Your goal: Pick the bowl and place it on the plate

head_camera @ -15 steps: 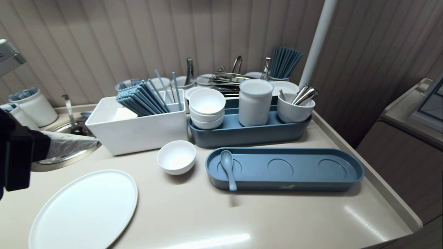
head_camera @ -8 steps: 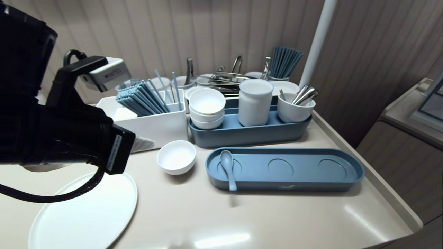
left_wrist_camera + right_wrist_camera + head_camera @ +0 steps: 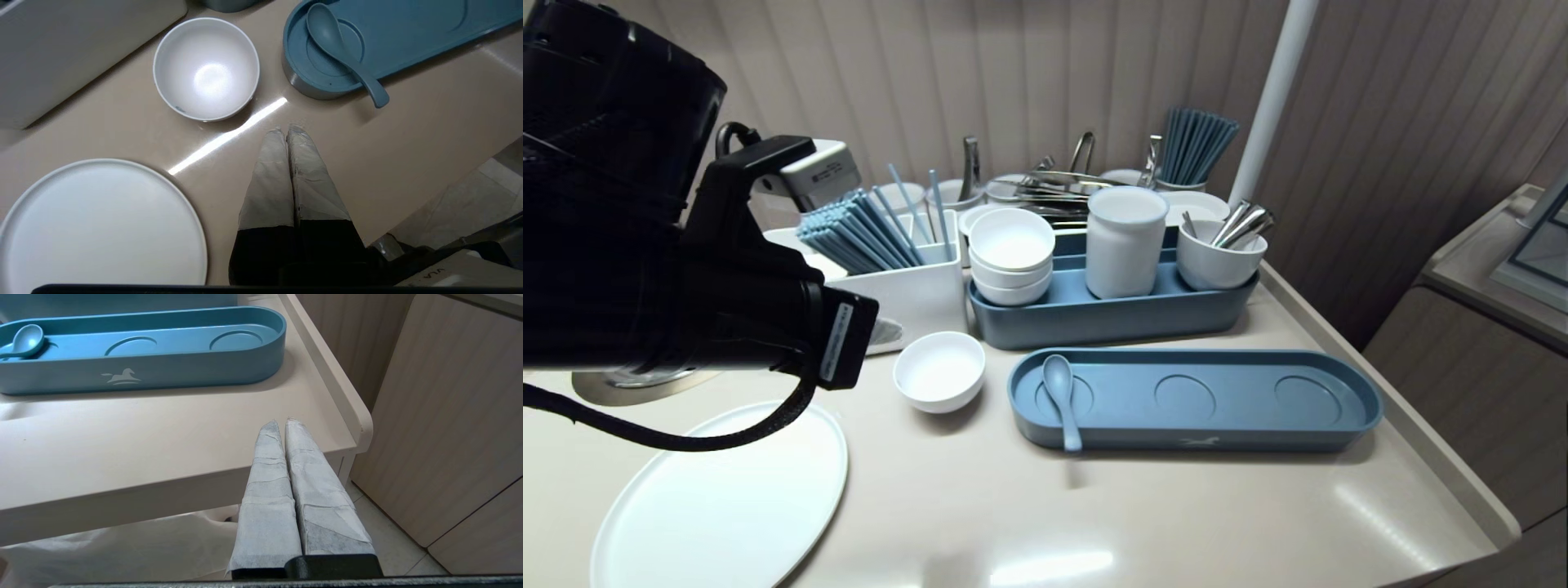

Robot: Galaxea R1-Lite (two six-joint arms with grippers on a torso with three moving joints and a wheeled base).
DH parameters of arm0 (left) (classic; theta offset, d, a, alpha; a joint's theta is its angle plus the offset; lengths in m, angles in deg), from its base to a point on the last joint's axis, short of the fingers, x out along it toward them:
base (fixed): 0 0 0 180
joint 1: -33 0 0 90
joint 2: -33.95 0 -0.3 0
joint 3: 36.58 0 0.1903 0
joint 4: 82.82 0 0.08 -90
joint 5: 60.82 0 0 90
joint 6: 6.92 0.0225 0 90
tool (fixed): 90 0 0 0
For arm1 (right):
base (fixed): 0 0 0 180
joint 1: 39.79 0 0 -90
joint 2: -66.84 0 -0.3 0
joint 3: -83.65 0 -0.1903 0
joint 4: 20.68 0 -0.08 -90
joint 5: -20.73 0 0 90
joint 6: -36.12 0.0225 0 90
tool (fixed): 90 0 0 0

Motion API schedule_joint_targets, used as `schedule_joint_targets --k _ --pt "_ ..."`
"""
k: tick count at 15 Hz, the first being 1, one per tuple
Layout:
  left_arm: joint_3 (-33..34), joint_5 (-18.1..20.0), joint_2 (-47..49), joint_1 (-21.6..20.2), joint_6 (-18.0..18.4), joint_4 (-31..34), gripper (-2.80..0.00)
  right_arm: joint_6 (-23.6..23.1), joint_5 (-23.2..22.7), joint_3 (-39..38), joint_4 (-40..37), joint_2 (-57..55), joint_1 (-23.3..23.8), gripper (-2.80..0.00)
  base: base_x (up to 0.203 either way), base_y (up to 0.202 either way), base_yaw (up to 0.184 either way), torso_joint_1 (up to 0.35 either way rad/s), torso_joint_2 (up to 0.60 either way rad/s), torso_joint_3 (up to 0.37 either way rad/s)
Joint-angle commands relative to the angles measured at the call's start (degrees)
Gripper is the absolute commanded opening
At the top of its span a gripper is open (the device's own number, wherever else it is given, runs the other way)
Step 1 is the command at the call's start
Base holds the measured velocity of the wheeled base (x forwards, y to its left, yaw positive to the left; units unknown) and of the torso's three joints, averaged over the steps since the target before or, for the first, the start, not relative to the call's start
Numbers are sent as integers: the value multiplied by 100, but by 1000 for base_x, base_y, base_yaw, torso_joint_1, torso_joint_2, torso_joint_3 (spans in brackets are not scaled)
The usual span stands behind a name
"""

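Well, the left gripper [image 3: 287, 130], clenched on nothing, hovers near the bowl [image 3: 206, 69] (apparently clear of the counter [image 3: 408, 143]). The right gripper [image 3: 282, 421], also clenched, sits off its edge.

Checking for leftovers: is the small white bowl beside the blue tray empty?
Empty: the small white bowl stands upright, its inside bare except for glare.

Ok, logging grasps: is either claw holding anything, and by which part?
Nothing. Left claw shut, empty, over the counter near the white bowl; right claw shut, empty too.
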Motion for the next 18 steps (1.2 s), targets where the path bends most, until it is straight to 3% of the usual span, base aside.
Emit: schedule_joint_targets --k 1,4,6,7,8,9,12,16,18 --pt "-78 -454 240 11 -66 4 -280 1 2 -3 4 1 -1 -280 0 0 0 0 0 0" --pt "104 -425 383 35 -129 -794 -280 1 2 -5 4 -5 -1 -280 0 0 0 0 0 0" --pt "138 -436 621 31 -144 -941 -280 1 2 -5 4 -1 -1 -280 0 0 0 0 0 0" --pt "98 -436 738 22 -161 -975 0 1 2 -4 4 -6 -1 -280 0 0 0 0 0 0" --pt "39 -471 838 12 -162 -1032 0 1 2 1 4 2 -1 -280 0 0 0 0 0 0" --pt "-58 -476 884 -33 -142 -1061 -280 1 2 3 4 -6 -1 -280 0 0 0 0 0 0" --pt "-354 -468 1301 -354 -130 -1066 -280 1 2 4 4 -2 -1 -280 0 0 0 0 0 0" --pt "-564 -435 1455 -1121 -7 -1055 -280 1 2 2 4 2 -1 -280 0 0 0 0 0 0" --pt "-561 -414 1465 -1142 5 -1048 -280 1 2 -5 4 -6 -1 -280 0 0 0 0 0 0"
